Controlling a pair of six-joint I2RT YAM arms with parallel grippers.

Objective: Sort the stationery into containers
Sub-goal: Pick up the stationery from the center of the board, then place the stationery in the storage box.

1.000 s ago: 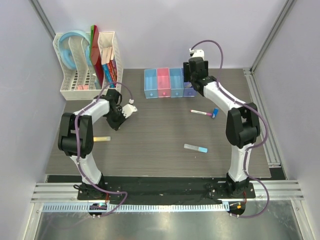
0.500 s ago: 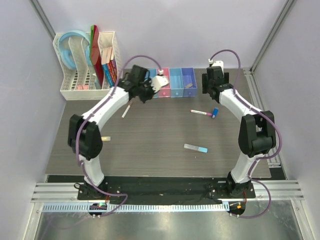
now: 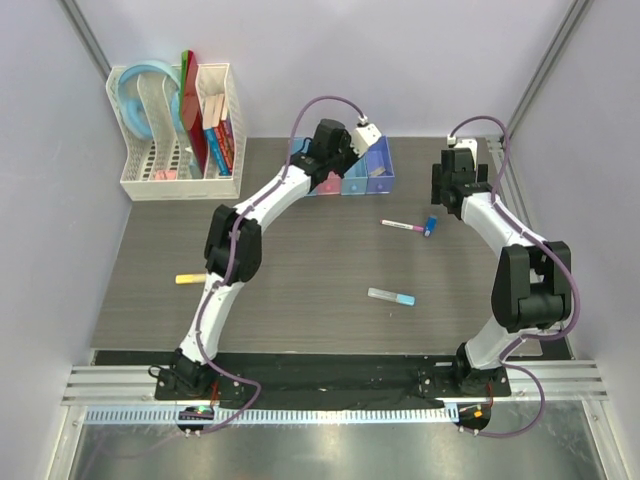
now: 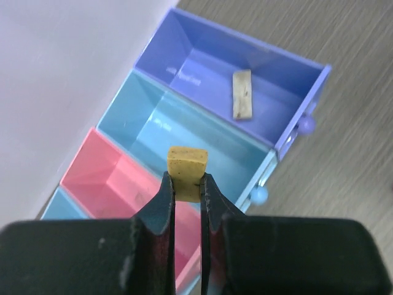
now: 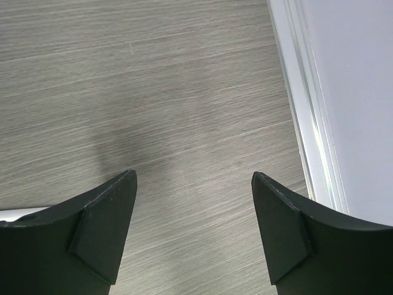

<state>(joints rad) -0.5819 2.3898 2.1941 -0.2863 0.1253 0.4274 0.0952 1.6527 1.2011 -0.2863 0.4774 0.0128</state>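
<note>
Grey wood-grain table (image 3: 300, 270) carried the row of four bins (image 3: 380, 172) at its far edge. The left gripper (image 4: 186, 184) pinched a tan piece (image 4: 187, 163) over the light-blue bin (image 4: 153, 123) next to the pink bin (image 4: 101, 178). A second tan piece (image 4: 242, 93) lay in the violet-blue bin (image 4: 202, 55). Faint moulded lettering on the bin walls was too small to read. The right gripper (image 5: 193, 209) hung spread over bare table. The purple pen (image 3: 403, 226), dark-blue block (image 3: 431, 225), white and light-blue stick (image 3: 390, 296) and orange-yellow piece (image 3: 190, 278) lay on the table.
</note>
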